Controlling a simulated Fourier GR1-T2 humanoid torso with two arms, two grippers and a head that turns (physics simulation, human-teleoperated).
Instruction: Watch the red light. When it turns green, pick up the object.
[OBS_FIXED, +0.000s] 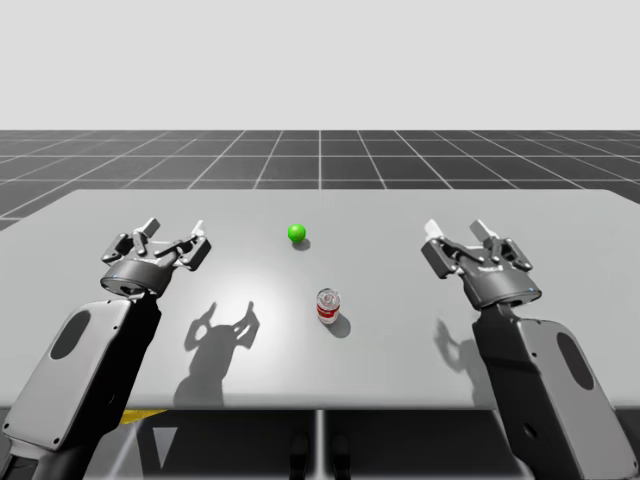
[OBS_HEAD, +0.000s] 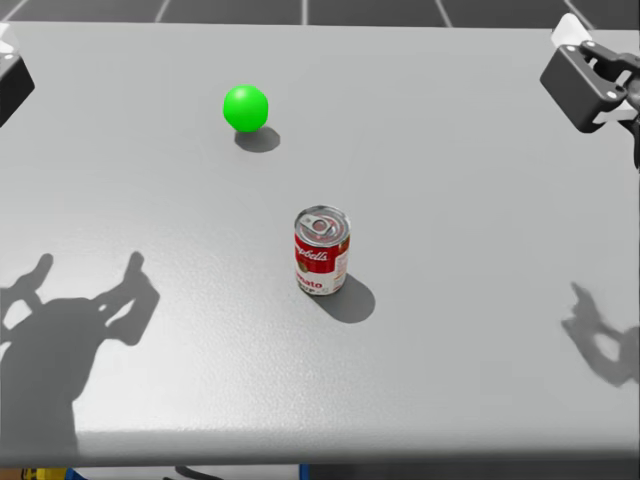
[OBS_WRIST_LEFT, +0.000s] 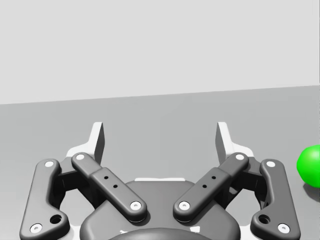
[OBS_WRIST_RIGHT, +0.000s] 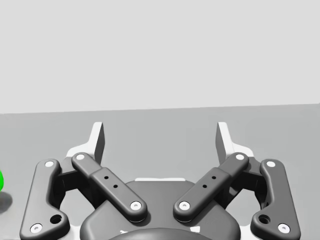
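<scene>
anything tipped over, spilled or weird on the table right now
Nothing stands out. The red and white can stands upright and intact on the grey table, apart from the green ball. My left gripper and right gripper hang open over the table, holding nothing.
</scene>
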